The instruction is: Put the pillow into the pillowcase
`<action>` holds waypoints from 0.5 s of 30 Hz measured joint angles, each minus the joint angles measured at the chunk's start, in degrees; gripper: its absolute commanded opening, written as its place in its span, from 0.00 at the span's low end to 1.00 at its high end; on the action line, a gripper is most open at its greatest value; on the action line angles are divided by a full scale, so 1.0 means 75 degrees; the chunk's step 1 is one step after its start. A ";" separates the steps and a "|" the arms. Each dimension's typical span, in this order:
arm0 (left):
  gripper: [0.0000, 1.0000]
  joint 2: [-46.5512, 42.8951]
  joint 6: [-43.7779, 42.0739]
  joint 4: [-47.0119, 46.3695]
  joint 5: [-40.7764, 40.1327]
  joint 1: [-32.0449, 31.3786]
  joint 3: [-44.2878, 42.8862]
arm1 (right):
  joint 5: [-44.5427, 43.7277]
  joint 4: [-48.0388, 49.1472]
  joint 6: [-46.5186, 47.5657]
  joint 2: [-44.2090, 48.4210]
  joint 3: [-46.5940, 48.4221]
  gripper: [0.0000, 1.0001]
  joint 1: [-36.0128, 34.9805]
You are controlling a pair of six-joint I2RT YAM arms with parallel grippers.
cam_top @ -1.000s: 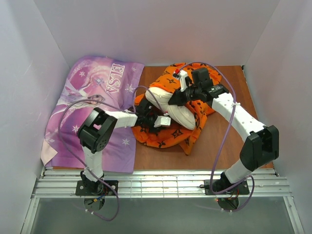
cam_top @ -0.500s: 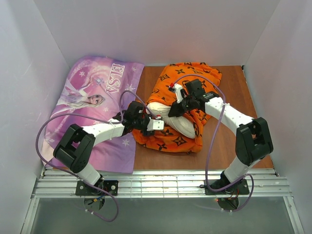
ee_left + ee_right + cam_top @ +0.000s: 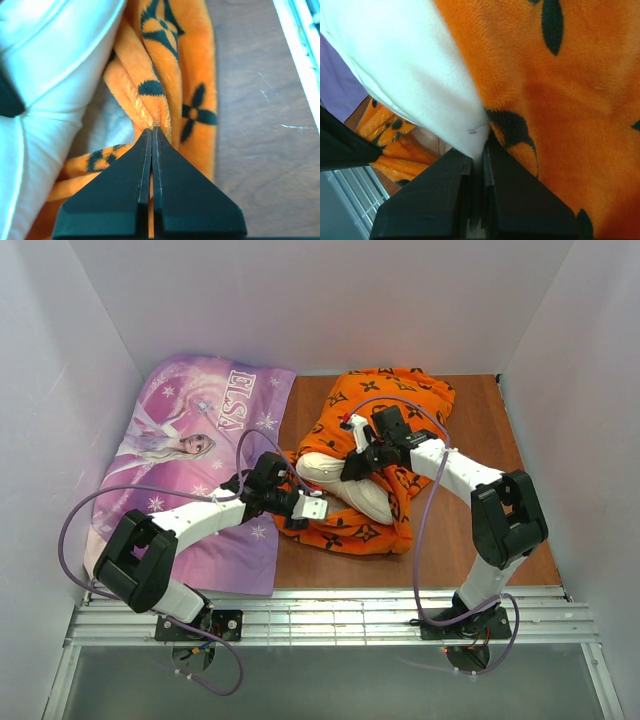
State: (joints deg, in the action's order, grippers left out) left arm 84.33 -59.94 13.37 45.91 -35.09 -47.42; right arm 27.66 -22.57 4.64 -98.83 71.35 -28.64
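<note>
Pinching a pillowcase (image 3: 192,65) fold tight with the left gripper (image 3: 151,131), reaching across the purple ELSA fabric (image 3: 190,430), and nipping what looks like the pillow (image 3: 410,65) edge with the right gripper (image 3: 481,152).

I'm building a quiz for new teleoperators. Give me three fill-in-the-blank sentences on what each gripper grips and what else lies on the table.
1. The left gripper is shut on a fold of the ____ pillowcase.
2. The right gripper pinches a corner of the plain white ____.
3. The purple "ELSA" fabric lies on the ____ side of the table.
Missing words: orange; pillow; left.
</note>
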 measured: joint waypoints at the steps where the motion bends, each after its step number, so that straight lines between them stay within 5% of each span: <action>1: 0.00 -0.0041 -0.0006 0.0067 0.0003 -0.0003 0.0061 | -0.0006 0.0067 -0.0023 -0.0073 -0.0003 0.01 -0.0023; 14: 0.00 -0.0315 0.0044 0.0425 -0.0274 0.0169 0.0691 | -0.0137 0.0799 0.1314 0.0560 -0.1539 0.01 -0.0309; 15: 0.10 -0.0315 0.0146 0.0452 -0.0300 0.0207 0.0720 | -0.0140 0.0737 0.1329 0.0635 -0.1565 0.01 -0.0294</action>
State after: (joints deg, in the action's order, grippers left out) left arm 81.97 -58.85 16.75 43.66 -33.54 -42.02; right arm 26.61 -17.04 14.61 -94.06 59.61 -30.85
